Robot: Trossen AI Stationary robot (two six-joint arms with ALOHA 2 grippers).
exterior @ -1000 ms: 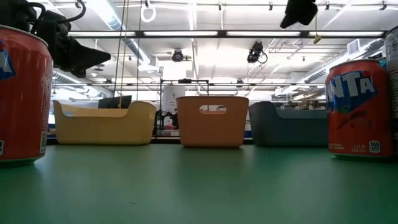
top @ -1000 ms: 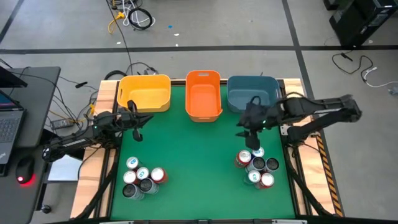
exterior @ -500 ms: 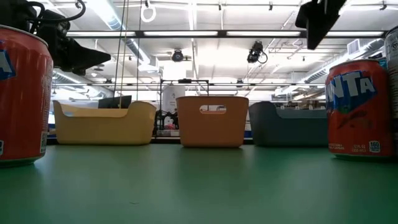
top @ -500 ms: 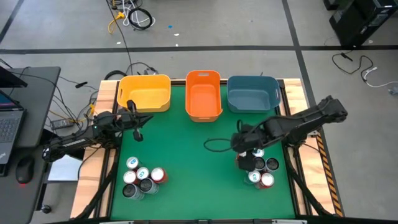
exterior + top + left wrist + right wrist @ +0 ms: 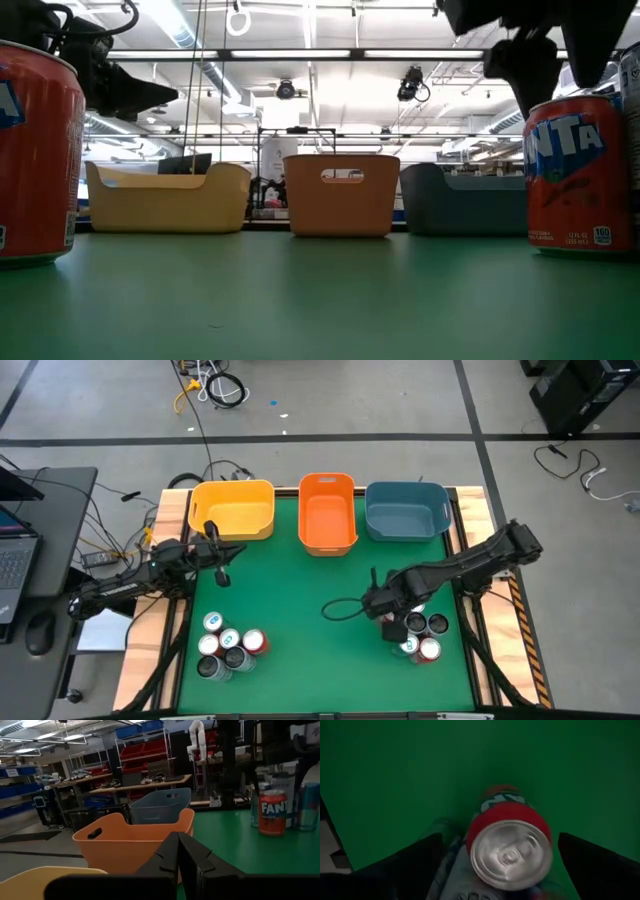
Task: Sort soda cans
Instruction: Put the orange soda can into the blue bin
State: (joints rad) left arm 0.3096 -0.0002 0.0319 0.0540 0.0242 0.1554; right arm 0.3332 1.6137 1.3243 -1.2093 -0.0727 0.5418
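Green table (image 5: 300,610), wood edges; 3 bins along far side. Right gripper (image 5: 500,865) wide open over red can (image 5: 510,847) in right cluster, holding nothing. Left gripper (image 5: 178,851) shut, empty, near yellow bin (image 5: 233,510). Shelving, ceiling lights behind.

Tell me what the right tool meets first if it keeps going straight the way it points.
Probably the red metal soda can with a silver top: it stands between the open right tool fingers, directly ahead. Depth is unclear.
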